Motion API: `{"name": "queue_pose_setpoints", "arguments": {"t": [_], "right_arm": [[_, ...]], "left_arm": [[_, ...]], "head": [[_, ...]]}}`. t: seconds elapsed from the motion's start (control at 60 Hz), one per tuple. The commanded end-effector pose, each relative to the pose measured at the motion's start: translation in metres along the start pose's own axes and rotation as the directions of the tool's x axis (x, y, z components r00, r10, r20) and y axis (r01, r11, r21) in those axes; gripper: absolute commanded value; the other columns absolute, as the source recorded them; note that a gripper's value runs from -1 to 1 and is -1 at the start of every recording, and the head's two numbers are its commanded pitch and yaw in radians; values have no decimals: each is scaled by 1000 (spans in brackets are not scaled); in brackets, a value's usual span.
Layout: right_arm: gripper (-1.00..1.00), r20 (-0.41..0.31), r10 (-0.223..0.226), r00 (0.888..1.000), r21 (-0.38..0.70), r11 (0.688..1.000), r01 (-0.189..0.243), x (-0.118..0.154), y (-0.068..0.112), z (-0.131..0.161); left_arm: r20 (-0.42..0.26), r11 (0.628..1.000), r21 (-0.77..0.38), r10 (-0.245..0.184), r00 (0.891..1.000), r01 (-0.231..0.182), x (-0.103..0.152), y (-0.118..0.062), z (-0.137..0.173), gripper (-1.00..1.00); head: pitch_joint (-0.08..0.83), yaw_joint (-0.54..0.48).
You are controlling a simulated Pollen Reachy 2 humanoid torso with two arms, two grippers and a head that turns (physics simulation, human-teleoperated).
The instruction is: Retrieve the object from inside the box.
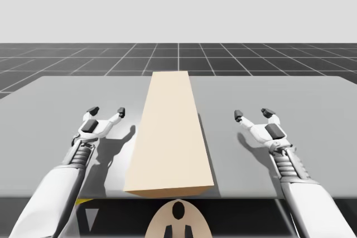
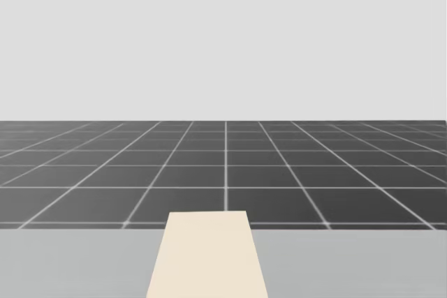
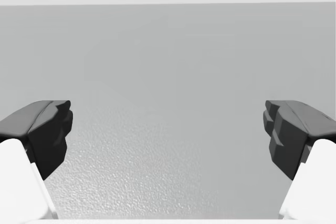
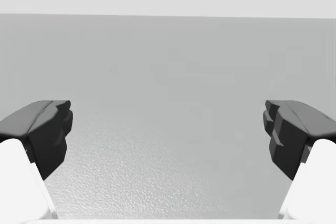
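1. Long beige box (image 1: 170, 132) lies lengthwise at mid-bench (image 1: 312, 98), between my arms. Its top face looks closed, and the object inside is hidden.
2. Left claw (image 1: 106, 111) and right claw (image 1: 252, 113) are both spread and empty, one either side of the box and apart from it.
3. Judgement: box rigid, smooth and possibly slippery. Best hold is on the long side edges, one claw each. How the object handles can't be judged until the box is opened.

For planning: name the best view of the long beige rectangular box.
High view: the long beige box lies whole, top and near end. Head view: part of its top. Wrist views: grey tabletop ahead of the fingers.
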Motion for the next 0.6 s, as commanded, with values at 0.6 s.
{"name": "queue_pose_setpoints", "arguments": {"t": [0.6], "right_arm": [[-1000, 16, 84, 996, 530, 844, -79, -4, 48, 20]], "left_arm": [[-21, 811, -550, -251, 968, 199, -16, -68, 33, -1000]], "head": [[8, 3]]}}
